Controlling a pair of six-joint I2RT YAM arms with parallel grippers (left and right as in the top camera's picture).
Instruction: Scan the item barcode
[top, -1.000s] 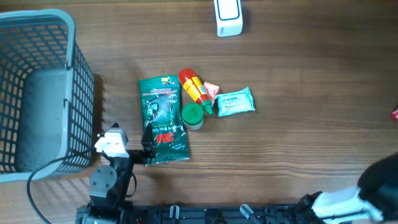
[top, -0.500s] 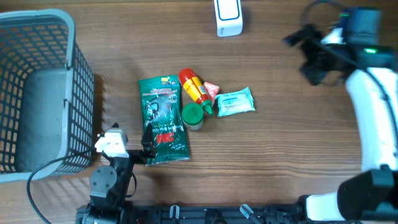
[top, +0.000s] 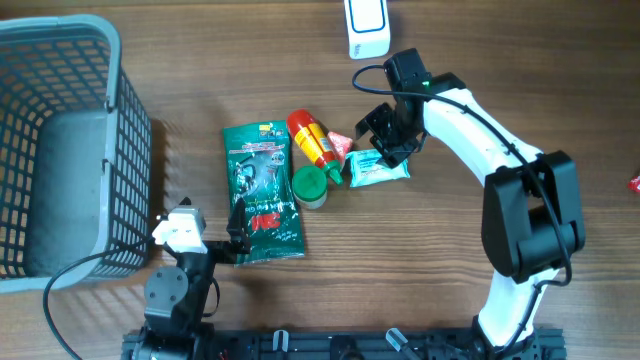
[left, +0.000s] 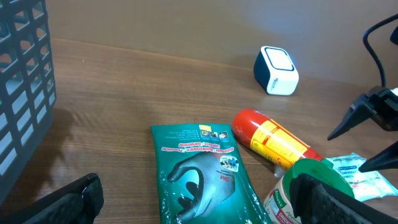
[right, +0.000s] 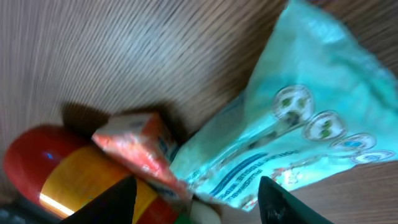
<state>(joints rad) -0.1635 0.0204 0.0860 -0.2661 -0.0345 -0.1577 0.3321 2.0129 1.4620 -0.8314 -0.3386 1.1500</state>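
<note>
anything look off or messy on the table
Nothing looks spilled or torn. The red bottle lies on its side, and a small orange sachet sits squeezed between it and the teal packet, so these items crowd together.

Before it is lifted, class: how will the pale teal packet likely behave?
The pale teal packet looks thin and crinkled, so it will probably flop. Lying flat, it seems light. Its glossy film may slip.

Grey plastic basket (top: 128, 190) at the wooden table's (top: 500, 60) left edge, green glove packet (top: 262, 190) lying flat near it
</note>
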